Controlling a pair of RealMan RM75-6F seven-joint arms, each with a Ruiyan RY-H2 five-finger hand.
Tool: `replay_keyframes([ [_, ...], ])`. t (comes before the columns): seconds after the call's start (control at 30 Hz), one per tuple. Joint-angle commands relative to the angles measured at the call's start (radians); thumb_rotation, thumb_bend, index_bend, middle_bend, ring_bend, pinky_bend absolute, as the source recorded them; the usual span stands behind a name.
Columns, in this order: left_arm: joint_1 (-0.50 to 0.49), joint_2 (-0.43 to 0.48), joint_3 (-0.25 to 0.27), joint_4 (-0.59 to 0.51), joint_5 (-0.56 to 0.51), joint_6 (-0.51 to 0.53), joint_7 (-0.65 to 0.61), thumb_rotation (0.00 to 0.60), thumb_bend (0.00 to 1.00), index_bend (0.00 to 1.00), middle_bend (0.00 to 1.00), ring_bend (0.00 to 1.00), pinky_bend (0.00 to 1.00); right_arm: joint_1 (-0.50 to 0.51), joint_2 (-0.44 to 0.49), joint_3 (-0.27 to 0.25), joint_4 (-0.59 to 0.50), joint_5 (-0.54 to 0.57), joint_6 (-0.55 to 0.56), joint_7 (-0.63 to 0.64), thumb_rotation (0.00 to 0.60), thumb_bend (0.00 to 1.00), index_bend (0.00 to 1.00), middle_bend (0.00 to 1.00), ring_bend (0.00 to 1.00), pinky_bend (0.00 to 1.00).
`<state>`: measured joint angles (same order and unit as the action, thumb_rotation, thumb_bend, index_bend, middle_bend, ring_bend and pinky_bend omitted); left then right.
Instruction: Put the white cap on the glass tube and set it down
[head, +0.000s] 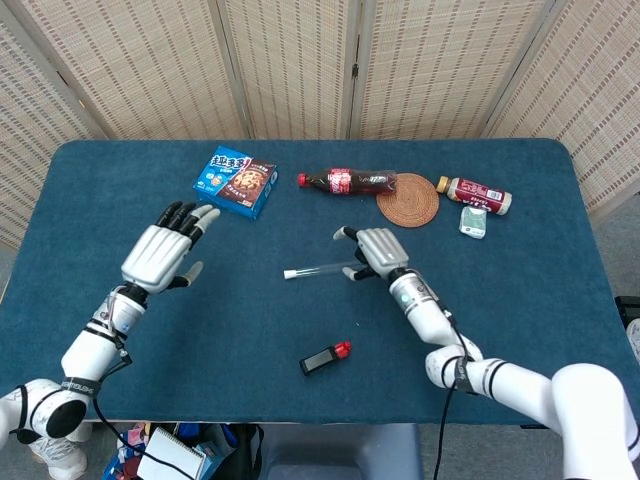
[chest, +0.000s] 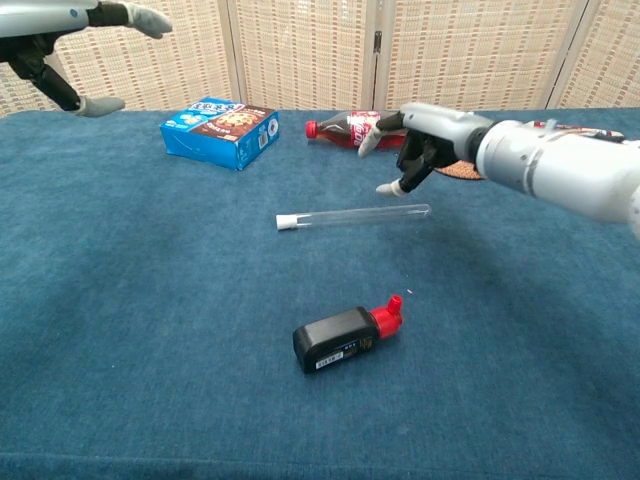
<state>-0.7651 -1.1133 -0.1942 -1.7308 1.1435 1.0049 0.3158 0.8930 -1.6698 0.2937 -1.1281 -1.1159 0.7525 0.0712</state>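
Note:
The glass tube (head: 322, 268) (chest: 355, 215) lies flat on the blue table, its white cap (head: 289, 273) (chest: 284, 222) fitted on its left end. My right hand (head: 375, 250) (chest: 425, 145) hovers above the tube's right end, fingers loosely apart, holding nothing and not touching the tube. My left hand (head: 160, 252) (chest: 70, 20) is raised over the left part of the table, fingers spread and empty, well away from the tube.
A black and red lighter-like object (head: 325, 358) (chest: 346, 335) lies near the front. At the back sit a blue cookie box (head: 236, 181), a cola bottle (head: 347, 181), a woven coaster (head: 408, 199), a small drink bottle (head: 478, 194) and a small packet (head: 473, 221).

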Motion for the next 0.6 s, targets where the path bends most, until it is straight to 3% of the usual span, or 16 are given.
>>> replay_keyframes([
  [0.03,0.031,0.009,0.006,0.026,-0.042,0.004,-0.034,0.600,0.38,0.03,0.00,0.00,0.00,-0.090,0.192,-0.010,-0.199,-0.046,0.113,-0.054,0.600,0.26,0.28,0.94,1.00,1.00],
  [0.13,0.067,0.015,0.020,0.050,-0.062,0.011,-0.077,0.600,0.38,0.06,0.00,0.00,0.00,-0.155,0.309,-0.024,-0.323,-0.048,0.178,-0.094,0.600,0.31,0.34,0.89,0.97,1.00],
  [0.3,0.139,0.013,0.052,0.097,-0.050,0.065,-0.128,0.600,0.38,0.08,0.00,0.00,0.00,-0.261,0.453,-0.066,-0.466,-0.052,0.267,-0.123,0.600,0.37,0.45,0.77,0.78,0.99],
  [0.47,0.232,0.022,0.074,0.100,0.012,0.174,-0.212,0.600,0.38,0.08,0.00,0.00,0.00,-0.370,0.545,-0.122,-0.542,-0.096,0.371,-0.123,0.600,0.39,0.46,0.61,0.58,0.80],
  [0.6,0.299,0.031,0.093,0.096,0.067,0.254,-0.262,0.600,0.38,0.08,0.00,0.00,0.00,-0.457,0.603,-0.165,-0.582,-0.147,0.460,-0.095,0.600,0.39,0.46,0.55,0.51,0.71],
])
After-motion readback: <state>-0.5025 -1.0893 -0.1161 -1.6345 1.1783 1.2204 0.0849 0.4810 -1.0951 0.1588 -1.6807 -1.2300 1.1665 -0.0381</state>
